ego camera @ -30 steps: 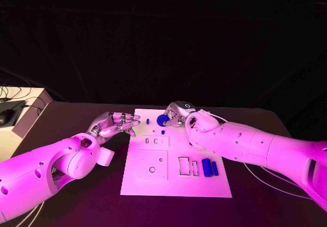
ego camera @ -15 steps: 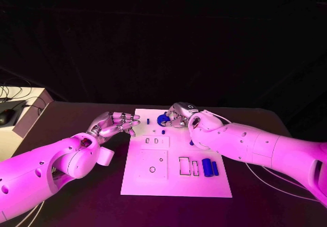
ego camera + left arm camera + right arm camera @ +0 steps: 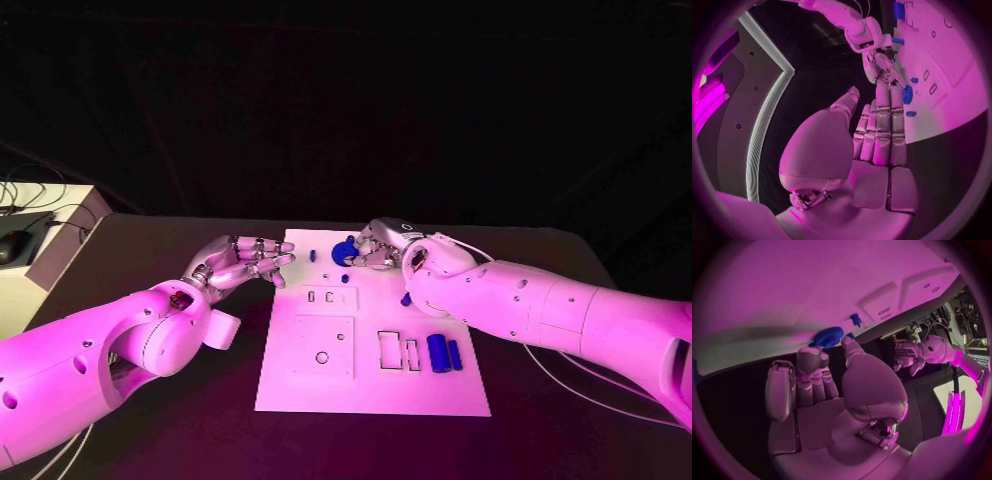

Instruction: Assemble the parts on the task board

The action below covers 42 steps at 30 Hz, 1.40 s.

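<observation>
The white task board (image 3: 372, 385) lies mid-table. At its far edge my right hand (image 3: 381, 245) pinches a round blue part (image 3: 343, 251) between thumb and fingertips; in the right wrist view the same part (image 3: 828, 336) sits at the fingertips (image 3: 812, 354), just over the board's edge. My left hand (image 3: 241, 262) hovers beside the board's far left corner, holding nothing; in the left wrist view its palm (image 3: 873, 140) is bare. Two blue cylinders (image 3: 444, 354) lie on the board's right side. Small blue pegs (image 3: 345, 279) stand near the far end.
Rectangular slots (image 3: 392, 350) and a small round hole (image 3: 322, 357) mark the board's near half. A pale box with cables (image 3: 41, 240) stands off the table's left. Dark tabletop (image 3: 548, 440) surrounds the board.
The right hand at the round blue part has edged slightly to the right. The left hand has stayed put.
</observation>
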Tool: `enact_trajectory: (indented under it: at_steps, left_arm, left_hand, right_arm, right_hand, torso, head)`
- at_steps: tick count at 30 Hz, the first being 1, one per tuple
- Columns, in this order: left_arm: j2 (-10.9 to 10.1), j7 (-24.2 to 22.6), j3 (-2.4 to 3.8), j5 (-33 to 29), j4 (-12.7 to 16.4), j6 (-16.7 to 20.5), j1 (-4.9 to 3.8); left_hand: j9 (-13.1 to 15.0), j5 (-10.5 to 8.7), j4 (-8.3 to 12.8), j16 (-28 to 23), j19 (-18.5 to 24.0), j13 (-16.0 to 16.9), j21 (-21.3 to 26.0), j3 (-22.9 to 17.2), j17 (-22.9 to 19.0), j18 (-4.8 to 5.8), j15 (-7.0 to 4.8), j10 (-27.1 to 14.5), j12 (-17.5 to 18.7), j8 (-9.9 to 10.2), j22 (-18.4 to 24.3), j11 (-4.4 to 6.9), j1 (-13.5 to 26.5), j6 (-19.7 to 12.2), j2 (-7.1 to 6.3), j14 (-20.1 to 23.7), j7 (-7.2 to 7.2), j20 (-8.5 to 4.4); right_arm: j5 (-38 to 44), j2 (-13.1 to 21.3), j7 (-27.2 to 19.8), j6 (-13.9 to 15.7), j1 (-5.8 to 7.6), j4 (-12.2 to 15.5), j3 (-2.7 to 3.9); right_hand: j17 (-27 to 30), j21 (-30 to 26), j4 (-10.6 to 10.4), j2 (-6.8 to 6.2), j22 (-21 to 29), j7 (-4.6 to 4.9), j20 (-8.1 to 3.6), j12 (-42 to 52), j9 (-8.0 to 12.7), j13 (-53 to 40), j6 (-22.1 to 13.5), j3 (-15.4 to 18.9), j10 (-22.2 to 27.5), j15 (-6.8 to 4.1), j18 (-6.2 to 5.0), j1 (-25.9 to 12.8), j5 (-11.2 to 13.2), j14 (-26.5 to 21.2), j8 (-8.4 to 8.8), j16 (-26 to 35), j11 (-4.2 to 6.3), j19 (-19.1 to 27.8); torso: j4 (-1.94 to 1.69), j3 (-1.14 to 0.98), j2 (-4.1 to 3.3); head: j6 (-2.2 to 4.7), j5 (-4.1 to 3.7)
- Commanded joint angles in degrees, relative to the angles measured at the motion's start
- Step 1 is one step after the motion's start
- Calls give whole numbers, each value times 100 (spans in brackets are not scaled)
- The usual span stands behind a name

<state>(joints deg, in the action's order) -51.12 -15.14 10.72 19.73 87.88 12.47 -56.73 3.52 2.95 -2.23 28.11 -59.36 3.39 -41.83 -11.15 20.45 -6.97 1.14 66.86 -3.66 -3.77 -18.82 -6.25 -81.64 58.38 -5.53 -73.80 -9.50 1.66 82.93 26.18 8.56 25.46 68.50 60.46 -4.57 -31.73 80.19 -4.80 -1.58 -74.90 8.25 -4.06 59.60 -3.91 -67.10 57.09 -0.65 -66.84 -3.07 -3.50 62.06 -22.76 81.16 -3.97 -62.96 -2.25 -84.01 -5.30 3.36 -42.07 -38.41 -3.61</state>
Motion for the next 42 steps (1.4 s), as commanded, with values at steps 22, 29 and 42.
enact_trajectory:
  at_steps: [22, 29, 42]
  left_arm:
    - [-14, -42, 4, 16, 14, -60, -2]
    - [-38, -94, 4, 16, 35, -35, -1]
    - [-31, -115, 3, 16, 25, -36, 1]
  left_hand:
    - [7, -15, -45, -29, -8, -4, 17, -23, -8, -44, 15, -34, 31, 18, 31, 1, -39, -28, 5, 22, -25, -9]
    - [8, -14, -42, -30, -4, -3, 16, -16, -9, -42, 15, -20, 30, 15, 34, 4, -36, -12, -4, 27, -24, -9]
    - [8, -14, -29, -29, 0, -4, 13, -6, -8, -39, 13, -3, 32, 17, 37, 8, -43, 2, -9, 31, -21, -11]
  right_arm:
    - [-439, 786, -555, 836, -26, 753, 38]
    - [-2069, 1459, -1356, 343, 38, 1075, 140]
    - [-2411, 2100, -2145, -341, 139, 444, 168]
  right_hand:
    - [22, 5, 349, 65, -964, 6, 8, 40, -3, -36, 83, -69, -35, 4, 15, 368, -2, 15, 17, -2, 42, -518]
    - [-19, 51, 904, 74, -992, 51, 13, 42, 3, -40, 62, -153, -14, 18, 37, 1080, 795, 4, 22, -14, 19, -520]
    - [-77, 79, 1226, -207, -1017, 57, 19, 49, 4, -30, 54, -49, -19, 26, 54, 1496, 807, -5, 23, -12, 15, -522]
  torso:
    - [17, 2, 3]
    - [82, -29, -1]
    - [135, -93, 6]
  head:
    - [49, -13]
    - [98, -3]
    - [138, -19]
